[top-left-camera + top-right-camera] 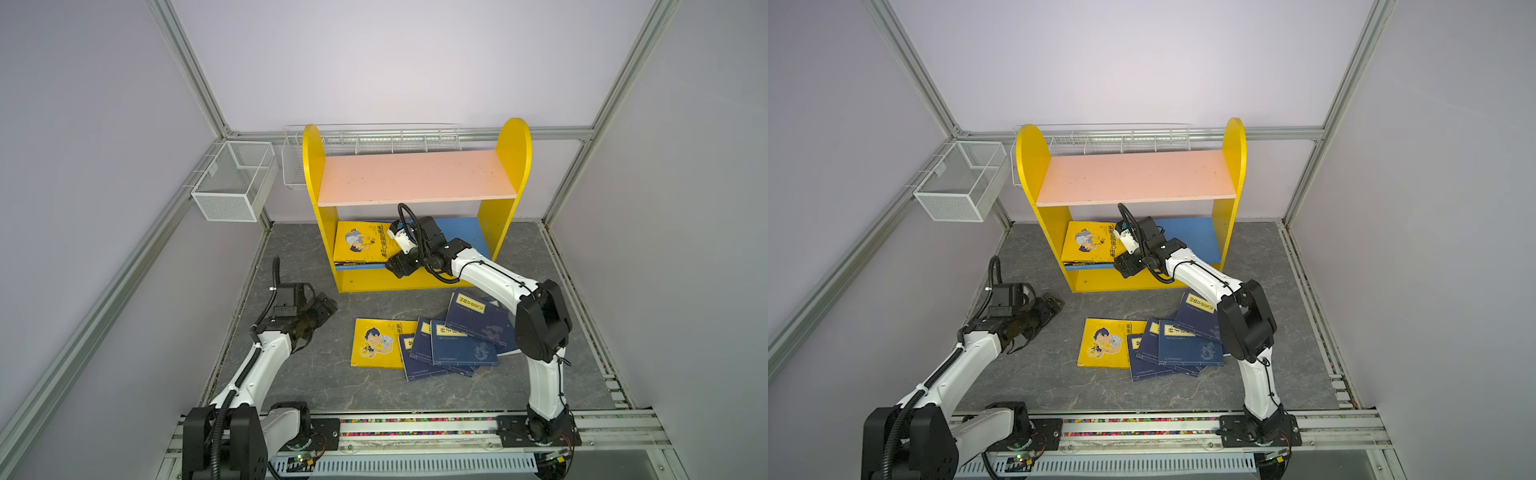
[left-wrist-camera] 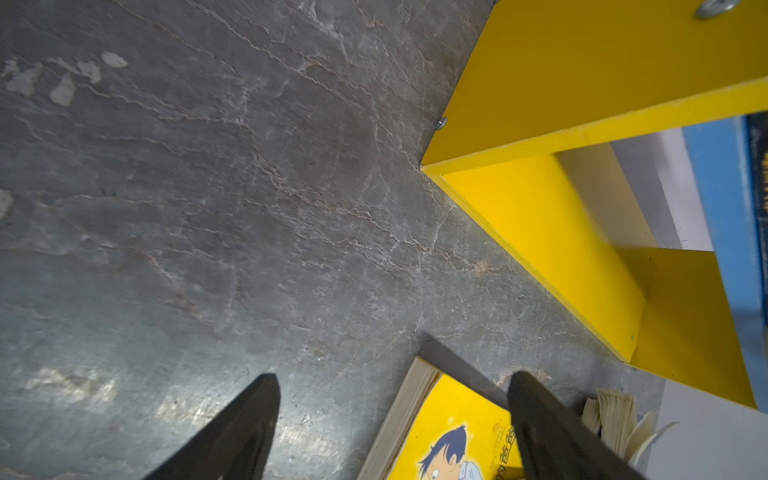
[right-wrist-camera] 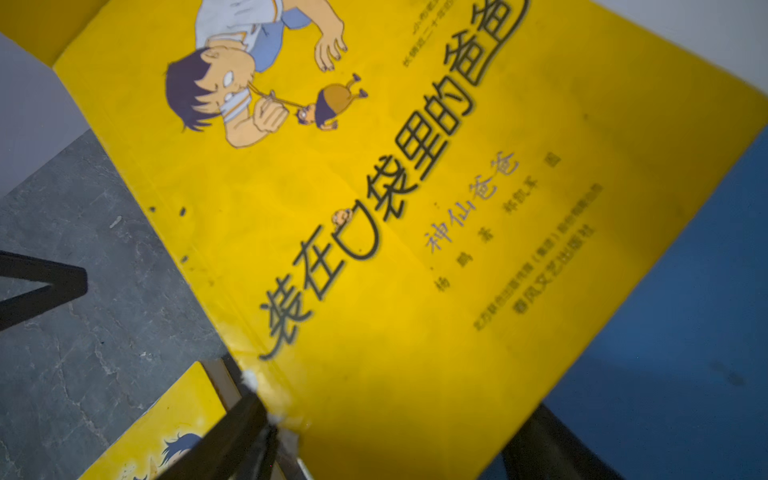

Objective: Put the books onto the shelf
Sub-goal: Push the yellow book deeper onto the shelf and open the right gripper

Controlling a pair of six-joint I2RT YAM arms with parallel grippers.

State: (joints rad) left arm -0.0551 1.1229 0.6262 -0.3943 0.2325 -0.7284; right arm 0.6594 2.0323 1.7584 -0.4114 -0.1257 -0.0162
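The shelf point(image 1: 415, 176) stands at the back, pink board above blue board point(image 1: 461, 232). A stack of books topped by a yellow cartoon-boy book point(image 1: 361, 243) point(image 1: 1090, 243) point(image 3: 415, 208) lies flat on the blue board's left half. My right gripper point(image 1: 395, 266) point(image 1: 1125, 266) point(image 3: 395, 440) is open at the stack's front edge, its fingers either side of the yellow cover's near corner. On the table lie another yellow book point(image 1: 376, 343) point(image 2: 449, 428) and several overlapping navy books point(image 1: 457, 345) point(image 1: 1187, 347). My left gripper point(image 1: 324, 307) point(image 2: 395, 376) is open and empty above bare table, left of that yellow book.
A white mesh basket point(image 1: 232, 183) hangs on the left wall and a long wire basket point(image 1: 374, 137) runs behind the shelf. The shelf's yellow side panel point(image 2: 582, 83) is close to my left gripper. The arm bases sit on the front rail point(image 1: 415, 428).
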